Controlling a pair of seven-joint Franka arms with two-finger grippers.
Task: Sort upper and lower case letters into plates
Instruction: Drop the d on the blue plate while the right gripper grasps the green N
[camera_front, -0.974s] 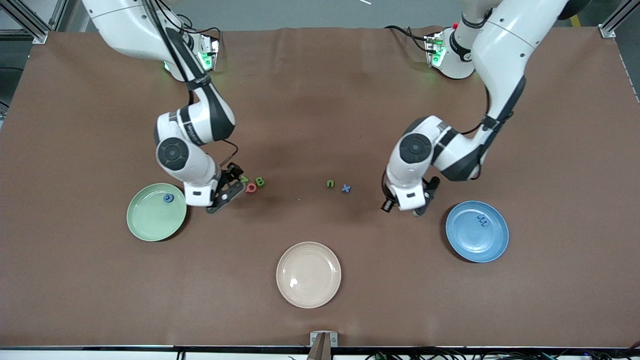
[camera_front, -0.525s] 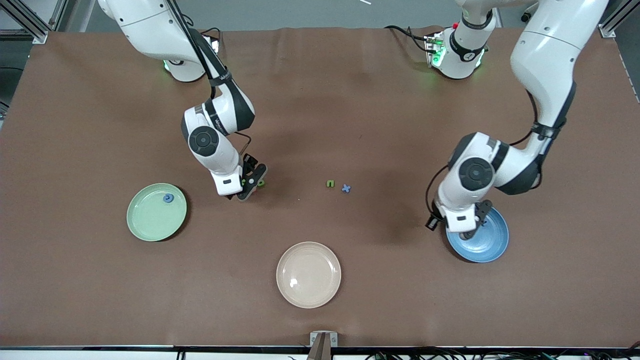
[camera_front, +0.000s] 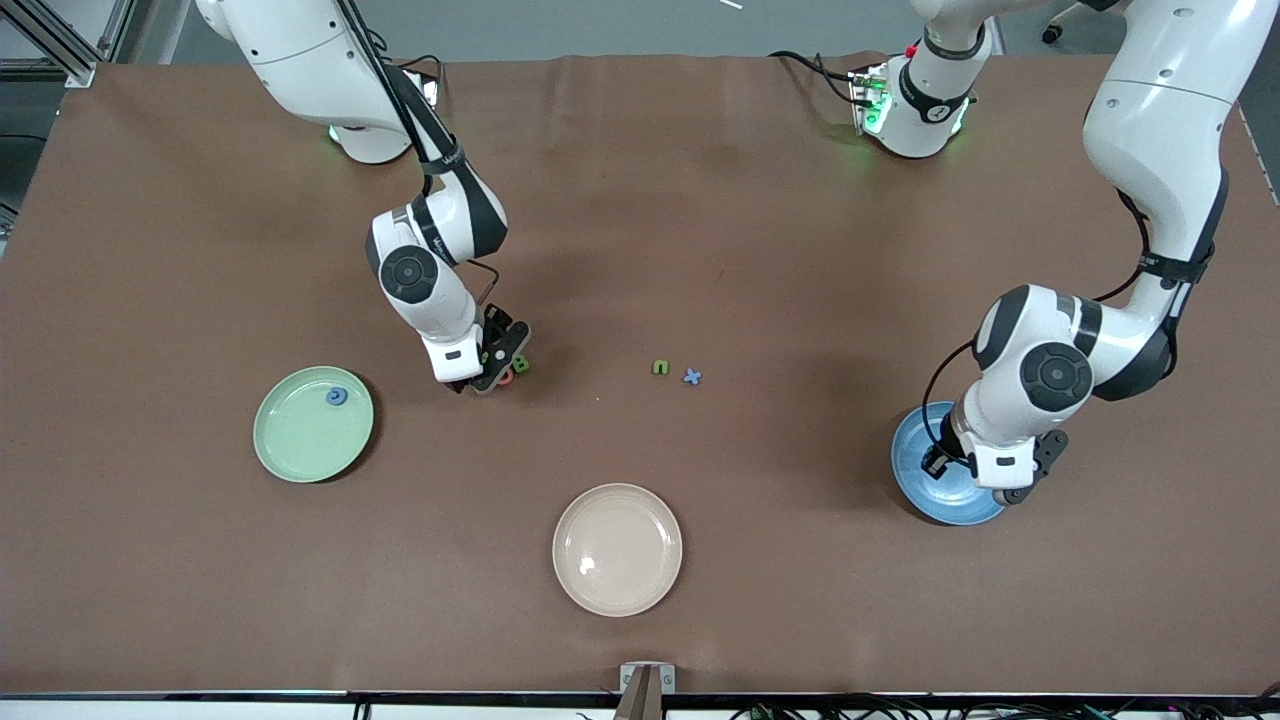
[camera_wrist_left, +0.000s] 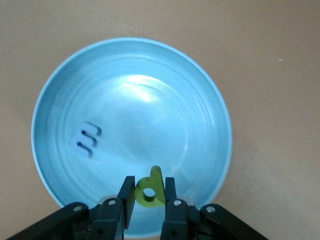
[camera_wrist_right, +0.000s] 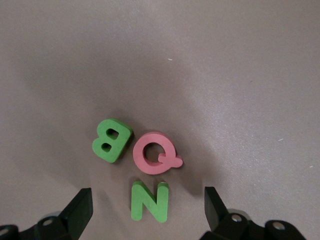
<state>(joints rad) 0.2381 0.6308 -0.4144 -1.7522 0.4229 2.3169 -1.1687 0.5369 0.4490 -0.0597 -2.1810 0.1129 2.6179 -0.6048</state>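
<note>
My left gripper (camera_front: 1020, 482) hangs over the blue plate (camera_front: 922, 482), shut on a green lower case d (camera_wrist_left: 150, 191) held between its fingers (camera_wrist_left: 128, 192). The blue plate (camera_wrist_left: 165, 100) holds a blue wavy letter (camera_wrist_left: 89, 139). My right gripper (camera_front: 497, 362) is open low over a cluster of upper case letters: green N (camera_wrist_right: 149, 201) between the jaws, pink Q (camera_wrist_right: 156, 153) and green B (camera_wrist_right: 112, 140) just past it. The mint green plate (camera_front: 300, 440) holds one blue letter (camera_front: 337, 397).
A small green n (camera_front: 660, 367) and a blue x (camera_front: 692, 377) lie mid-table between the two arms. An empty cream plate (camera_front: 617, 549) sits nearer the front camera.
The left arm swung from beside the n and x out over the blue plate. The right arm moved from beside the green plate to over the B, Q, N cluster.
</note>
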